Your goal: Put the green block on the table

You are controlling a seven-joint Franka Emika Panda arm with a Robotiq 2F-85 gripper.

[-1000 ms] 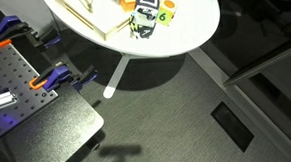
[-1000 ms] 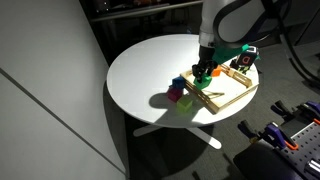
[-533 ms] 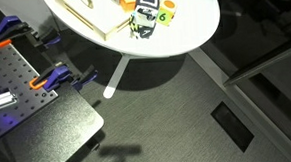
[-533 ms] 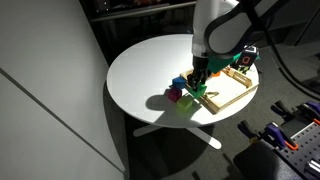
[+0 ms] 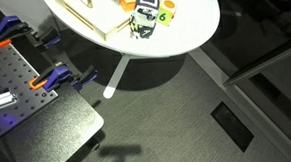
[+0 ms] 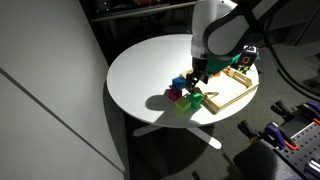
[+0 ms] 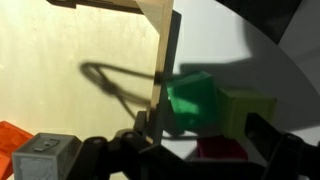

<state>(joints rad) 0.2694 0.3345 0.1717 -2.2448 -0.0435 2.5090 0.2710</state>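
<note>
The green block (image 7: pixel 190 100) lies on the round white table (image 6: pixel 140 70), against the outer edge of a wooden tray (image 6: pixel 228 92). My gripper (image 7: pixel 205 138) hangs just above it, open, with one dark finger (image 7: pixel 145 135) on each side and nothing gripped. In an exterior view the gripper (image 6: pixel 200 82) is over the green block (image 6: pixel 197 97) at the cluster of small blocks. The table (image 5: pixel 198 28) also shows from the floor side in an exterior view, where the arm is out of frame.
A yellow-green block (image 7: pixel 247 110) and a red block (image 7: pixel 220 150) lie right beside the green one. In the tray are an orange block (image 7: pixel 15 135) and a grey cube (image 7: pixel 45 155). A black perforated workbench (image 5: pixel 27 107) with orange clamps (image 5: pixel 55 78) stands nearby.
The arm carried the green block down from over the tray to the table beside the other blocks. The jaws have opened and let it go.
</note>
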